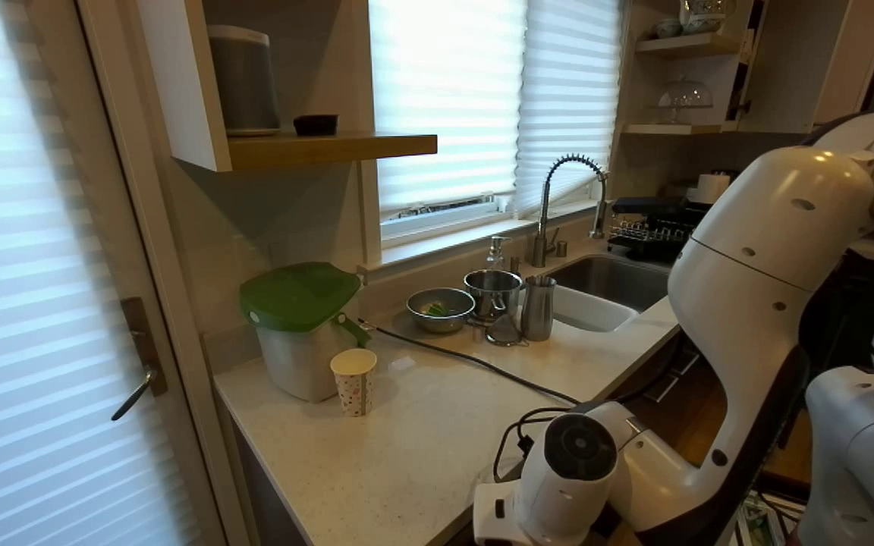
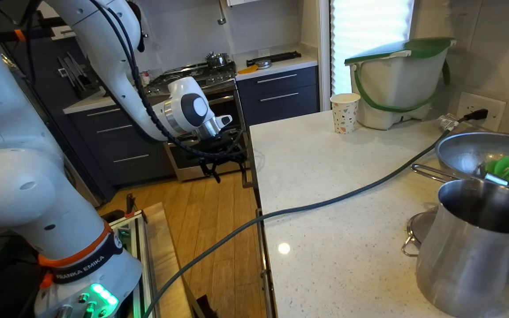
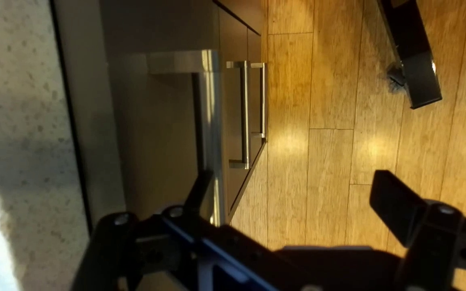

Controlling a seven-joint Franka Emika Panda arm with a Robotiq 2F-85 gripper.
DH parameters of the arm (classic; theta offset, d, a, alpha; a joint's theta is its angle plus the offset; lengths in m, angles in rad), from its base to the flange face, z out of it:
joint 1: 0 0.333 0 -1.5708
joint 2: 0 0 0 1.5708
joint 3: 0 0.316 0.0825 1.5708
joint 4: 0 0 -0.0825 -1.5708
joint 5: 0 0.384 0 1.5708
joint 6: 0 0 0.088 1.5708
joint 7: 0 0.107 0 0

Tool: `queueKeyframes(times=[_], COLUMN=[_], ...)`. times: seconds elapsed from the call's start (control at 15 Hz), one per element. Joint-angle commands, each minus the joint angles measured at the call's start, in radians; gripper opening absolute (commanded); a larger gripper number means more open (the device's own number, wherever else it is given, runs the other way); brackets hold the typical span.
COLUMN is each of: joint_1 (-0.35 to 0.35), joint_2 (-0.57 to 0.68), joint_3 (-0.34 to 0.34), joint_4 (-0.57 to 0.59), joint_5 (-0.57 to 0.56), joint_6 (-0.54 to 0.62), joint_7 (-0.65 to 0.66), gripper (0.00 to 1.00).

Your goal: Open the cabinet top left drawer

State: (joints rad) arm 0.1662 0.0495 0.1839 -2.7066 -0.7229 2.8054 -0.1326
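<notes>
While the pale beige, speckled countertop [image 2: 316,163] lies to one side, your black two-fingered gripper [image 3: 291,182] hangs just beside its edge, released, the fingers [image 3: 397,206] spread well apart. The low brownish kitchen base cabinet [image 3: 233,44] stands directly beneath the countertop, and its flat brownish top drawer front [image 3: 156,129] sits closest under the countertop's edge; that drawer is fully closed. On it you see a straight, shiny metal bar handle [image 3: 210,113] running alongside the countertop's edge. In the wrist view one fingertip overlaps this handle, but you cannot tell whether the two touch. Two similar metal handles [image 3: 246,113] show lower beneath the countertop, above golden-brown wooden floorboards [image 3: 330,161]. Your white, jointed robot arm [image 1: 756,227] extends to the countertop's edge in both exterior views. At one end of the countertop stand a white plastic green-lidded bin [image 2: 396,88] and a pale, coloured-speckled paper cup [image 2: 345,114]. A dark grey cable [image 2: 338,199] crosses the countertop and passes over its edge. A white-and-steel sink [image 1: 596,311] is set into the countertop, which also bears a tall stainless-steel pitcher [image 2: 466,260] and a shallow round metal bowl [image 1: 441,324] holding something green.
</notes>
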Motion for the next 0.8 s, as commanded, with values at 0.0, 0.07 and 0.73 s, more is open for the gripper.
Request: queueKeyframes(times=[0.0,0.07,0.73], joint_1=[-0.004,-0.003,0.001], joint_2=[0.023,0.022,0.071], joint_3=[-0.018,-0.019,-0.026], joint_4=[0.015,0.016,0.04], joint_5=[-0.095,-0.11,-0.236], joint_6=[0.017,0.017,0.013], joint_7=[0.075,0.09,0.193], gripper=[1.0,1.0,1.0])
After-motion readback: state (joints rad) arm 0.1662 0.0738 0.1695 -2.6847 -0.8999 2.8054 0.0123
